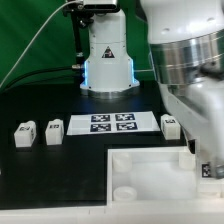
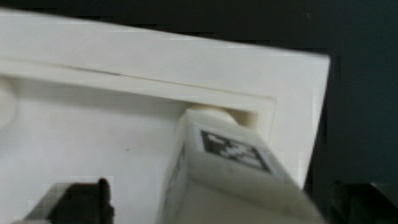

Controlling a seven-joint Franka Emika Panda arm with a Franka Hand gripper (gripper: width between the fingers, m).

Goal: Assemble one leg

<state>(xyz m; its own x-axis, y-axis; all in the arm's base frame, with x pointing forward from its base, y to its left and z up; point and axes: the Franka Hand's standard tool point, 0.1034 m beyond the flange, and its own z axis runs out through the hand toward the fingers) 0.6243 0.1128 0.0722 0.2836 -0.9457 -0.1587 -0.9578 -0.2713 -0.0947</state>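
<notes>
In the wrist view a leg (image 2: 231, 160), a chunky white block with a black-and-white tag, stands between my fingers. Its far end sits at a corner recess of the big white panel (image 2: 125, 110). One dark finger (image 2: 80, 200) stands apart from the leg, with bare panel showing in the gap. The other finger (image 2: 356, 205) is close beside it. The gripper (image 2: 217, 205) is open around the leg. In the exterior view the gripper (image 1: 210, 165) is low over the panel's (image 1: 150, 175) near corner on that view's right, and this leg's tag shows beside the gripper.
Two spare legs (image 1: 25, 133) (image 1: 54, 131) stand at the exterior view's left and one (image 1: 170, 126) at its right. The marker board (image 1: 112, 123) lies between them. The robot base (image 1: 105, 60) rises behind. The arm fills the exterior view's right side.
</notes>
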